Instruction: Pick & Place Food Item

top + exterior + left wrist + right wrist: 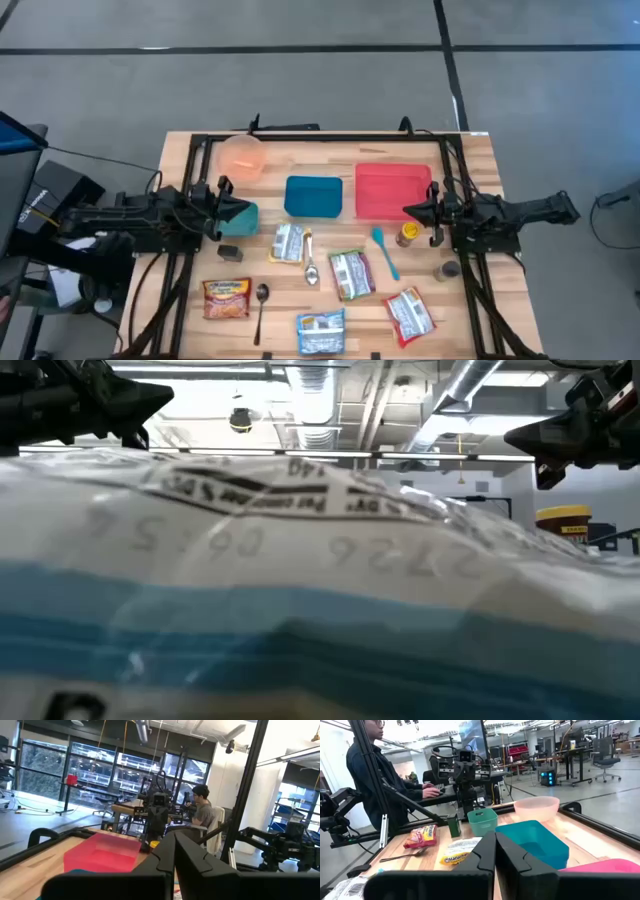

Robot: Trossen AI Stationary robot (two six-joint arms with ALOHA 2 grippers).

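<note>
both grippers (228,208) (410,211) shut, at opp table (480,160) edges

Landmark: middle tray (313,196), table centre rear; bowl (241,157) left of it, further back; second tray (391,190) just right of it; small container (240,217) left, slightly nearer; noodle packets (288,242) in front; spoon (309,262) between two packets; spatula (384,250) front right; jar (407,235) right of spatula; second spoon (261,308) front left.
</note>
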